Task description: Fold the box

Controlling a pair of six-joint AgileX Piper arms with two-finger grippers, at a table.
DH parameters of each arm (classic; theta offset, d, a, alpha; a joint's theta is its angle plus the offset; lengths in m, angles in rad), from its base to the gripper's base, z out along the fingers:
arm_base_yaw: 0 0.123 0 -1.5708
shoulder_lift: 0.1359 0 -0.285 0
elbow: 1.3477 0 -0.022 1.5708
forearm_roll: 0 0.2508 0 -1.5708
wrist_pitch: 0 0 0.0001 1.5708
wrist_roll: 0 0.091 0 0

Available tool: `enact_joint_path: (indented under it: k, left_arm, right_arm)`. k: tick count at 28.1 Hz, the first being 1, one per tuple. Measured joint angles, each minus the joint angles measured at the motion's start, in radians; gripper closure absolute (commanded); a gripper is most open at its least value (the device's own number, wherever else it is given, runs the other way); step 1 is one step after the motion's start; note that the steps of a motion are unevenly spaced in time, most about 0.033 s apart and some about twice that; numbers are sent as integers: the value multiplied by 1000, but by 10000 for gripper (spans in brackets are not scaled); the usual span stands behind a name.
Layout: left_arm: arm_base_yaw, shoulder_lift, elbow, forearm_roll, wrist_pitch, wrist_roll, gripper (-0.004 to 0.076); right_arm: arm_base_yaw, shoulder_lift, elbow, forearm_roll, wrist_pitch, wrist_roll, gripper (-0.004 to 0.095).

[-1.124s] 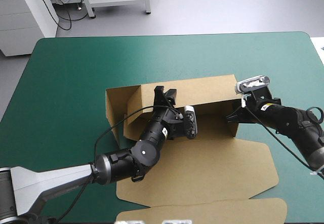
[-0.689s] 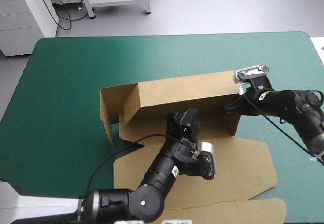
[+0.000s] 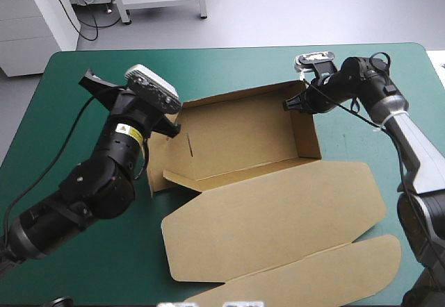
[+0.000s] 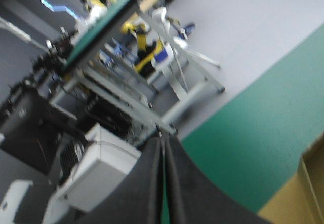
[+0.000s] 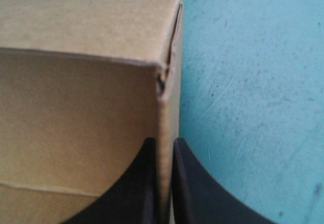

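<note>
The brown box (image 3: 243, 137) is sitting mid-frame on the teal-green cover (image 3: 229, 67) as an open tray, its lid (image 3: 278, 217) lying flat toward the lower right. The right gripper (image 3: 288, 104) is clamping the box at its upper-right corner; the left gripper (image 3: 92, 81), upper left, is hovering with fingers pressed together, empty.

Brown cut-board box (image 3: 236, 137), an open tray, at the middle of the teal-green covered bench (image 3: 229, 67), with its lid (image 3: 278, 217) lying flat in front of it toward the near edge. Right jaws clamped on the tray's right end wall at the far corner, one jaw inside, one outside. Left jaws pressed together, raised left of the tray and pointing away past the bench's far left edge.
</note>
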Motion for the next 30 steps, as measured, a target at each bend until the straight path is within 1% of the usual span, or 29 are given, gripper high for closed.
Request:
enact_joint_path:
  k: [2, 3, 4, 9, 11, 14, 17, 20, 25, 30]
  left_arm:
    - [144, 0, 0, -217, -31, 111, 727]
    - [200, 0, 0, -307, -34, 162, 727]
    - [269, 0, 0, -426, -34, 228, 727]
    - [422, 0, 0, -713, -30, 410, 727]
    - [470, 0, 0, -803, -24, 458, 727]
    - [558, 0, 0, -911, -9, 521, 727]
    - [644, 0, 0, -989, -2, 564, 727]
    - [738, 0, 0, -1063, 9, 619, 727]
    - [846, 8, 0, -1154, 29, 701, 727]
    - [922, 56, 0, -1214, 49, 739, 727]
  right_arm:
    - [0, 69, -65, 0, 3, 9, 845]
    - [0, 91, -85, 0, 3, 12, 773]
    - [1, 114, -103, 0, 2, 13, 730]
    - [2, 148, -113, -10, -11, 14, 442]
    - [2, 152, -115, -16, -14, 14, 399]
    - [2, 154, -151, -27, 7, 14, 394]
    - [2, 154, -220, -51, 50, 16, 395]
    - [2, 147, -316, -109, 115, 38, 395]
    - [1, 109, -462, -207, 235, 66, 408]
    - [1, 63, -487, -216, 269, 108, 455]
